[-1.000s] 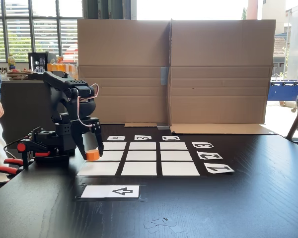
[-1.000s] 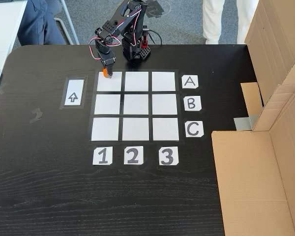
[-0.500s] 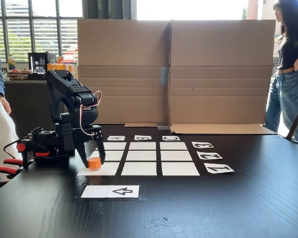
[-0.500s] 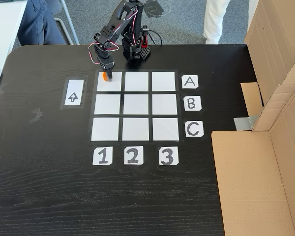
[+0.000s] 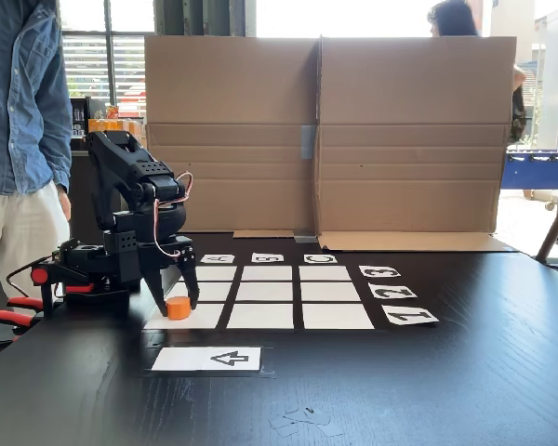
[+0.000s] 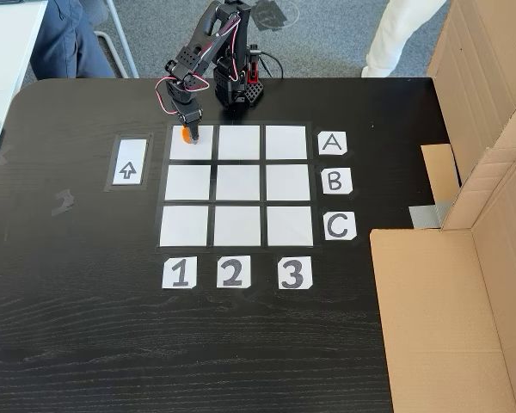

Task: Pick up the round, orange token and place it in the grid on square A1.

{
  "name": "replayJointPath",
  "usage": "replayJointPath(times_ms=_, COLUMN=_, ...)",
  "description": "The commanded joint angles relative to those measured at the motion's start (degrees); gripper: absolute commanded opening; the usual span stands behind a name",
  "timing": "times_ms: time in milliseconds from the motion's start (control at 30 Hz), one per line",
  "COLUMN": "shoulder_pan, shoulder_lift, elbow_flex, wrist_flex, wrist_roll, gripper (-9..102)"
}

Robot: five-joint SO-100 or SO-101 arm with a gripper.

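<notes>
The round, orange token [image 5: 178, 308] sits low on square A1 [image 5: 197, 319], the grid's near-left corner cell in a fixed view. In the other fixed view the token [image 6: 186, 134] is at the upper left part of square A1 [image 6: 194, 146], the top-left cell. My black gripper [image 5: 178, 307] points down with one finger on each side of the token and looks shut on it. From above, the gripper [image 6: 187, 131] covers only part of the token. The grid [image 6: 236, 185] of nine white squares lies mid-table with labels A B C and 1 2 3.
A white card with a black arrow [image 5: 207, 359] lies beside the grid. A tall cardboard wall [image 5: 353, 139] closes off the far side. The arm's base [image 5: 93, 269] and red clamps [image 5: 9, 316] are at the left edge, where a person [image 5: 19, 139] stands close.
The gripper has come down with the token from just above the table onto square A1. A person has stepped in at the left of the table.
</notes>
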Motion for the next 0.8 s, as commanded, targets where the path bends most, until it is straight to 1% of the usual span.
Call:
replayJointPath(times_ms=0, shoulder_pan=-0.26, shoulder_lift=0.00, elbow_flex=0.09, wrist_flex=-0.26, wrist_roll=-0.09, gripper=8)
replayJointPath(times_ms=233, shoulder_pan=-0.09, shoulder_lift=-0.18, elbow_flex=0.18, wrist_flex=-0.62, wrist_roll=0.18, gripper=10)
replayJointPath(times_ms=367, shoulder_pan=0.35, shoulder_lift=-0.18, elbow_flex=0.18, wrist_flex=-1.05, wrist_roll=0.26, gripper=14)
replayJointPath(times_ms=667, shoulder_pan=0.44, shoulder_lift=-0.62, elbow_flex=0.18, wrist_flex=-1.05, wrist_roll=0.26, gripper=29)
replayJointPath(times_ms=767, shoulder_pan=0.44, shoulder_lift=-0.70, elbow_flex=0.18, wrist_flex=-1.05, wrist_roll=0.18, gripper=32)
